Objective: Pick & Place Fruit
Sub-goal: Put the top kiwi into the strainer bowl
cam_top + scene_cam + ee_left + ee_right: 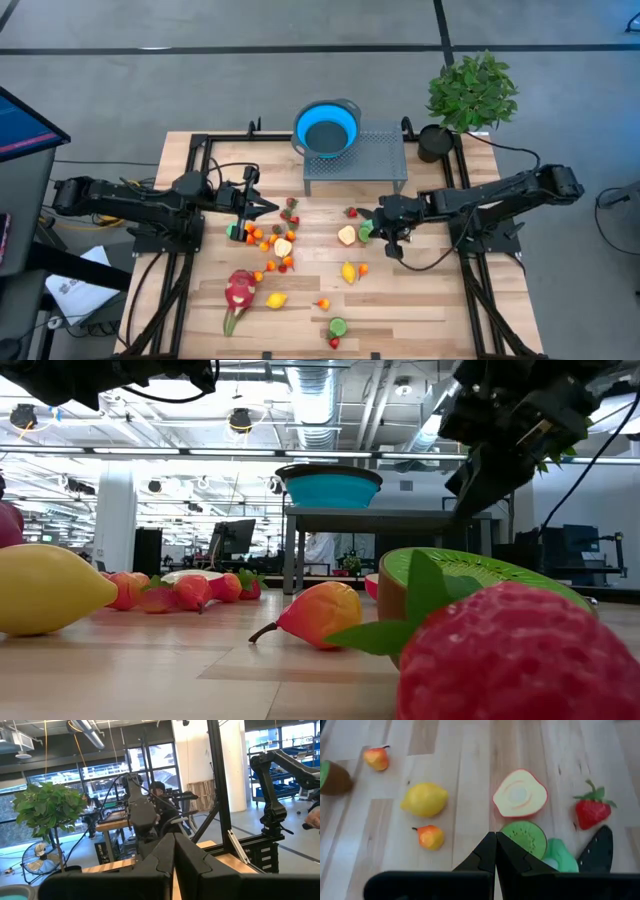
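Under right claw [495, 842] | kiwi half [525, 837] partly hidden | knife [596, 851] cut off

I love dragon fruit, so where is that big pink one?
Seen from above, the large pink-red toy dragon fruit lies on the table's left front, beside a small yellow lemon.

Even indoor light, soft shadows, some blur up close

From above, my table [420, 300] is evenly lit with faint shadows; at table height the ceiling lights [300, 450] glare and the nearest strawberry [520, 660] is out of focus; my right wrist's picture looks soft, my left's is backlit by windows [100, 770].
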Available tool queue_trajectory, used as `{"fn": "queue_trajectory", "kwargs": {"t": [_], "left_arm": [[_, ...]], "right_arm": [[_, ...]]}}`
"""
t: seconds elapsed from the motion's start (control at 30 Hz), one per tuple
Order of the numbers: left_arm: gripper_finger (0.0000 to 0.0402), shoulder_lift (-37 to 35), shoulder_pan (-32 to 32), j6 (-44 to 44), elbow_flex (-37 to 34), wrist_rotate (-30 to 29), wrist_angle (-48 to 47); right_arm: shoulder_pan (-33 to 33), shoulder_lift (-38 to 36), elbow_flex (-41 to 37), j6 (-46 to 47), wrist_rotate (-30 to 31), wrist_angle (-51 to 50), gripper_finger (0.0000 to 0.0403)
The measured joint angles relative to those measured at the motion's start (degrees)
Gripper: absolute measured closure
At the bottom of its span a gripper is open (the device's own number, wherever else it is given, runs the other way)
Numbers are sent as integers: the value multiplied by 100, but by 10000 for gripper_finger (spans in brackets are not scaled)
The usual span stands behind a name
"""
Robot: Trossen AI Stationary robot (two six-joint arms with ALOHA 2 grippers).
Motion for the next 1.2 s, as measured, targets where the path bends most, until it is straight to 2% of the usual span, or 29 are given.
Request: {"fn": "queue_trajectory", "kwargs": {"t": [0.27,0.4,0.57,0.87,1.03,1.2], "left_arm": [[399,0,0,0,0,0,2],[399,0,-1,0,0,0,1],[399,0,-1,0,0,0,0],[399,1,0,0,0,0,2],[399,0,0,0,0,0,1],[399,0,0,0,0,0,2]], "right_arm": [[-11,0,-49,645,8,-2,402],[-76,0,-49,660,129,-7,381],[-80,0,-49,615,173,-4,305],[-69,0,-49,613,173,-4,126],[-69,0,-49,613,173,-5,73],[-69,0,-49,615,173,-2,48]]}}
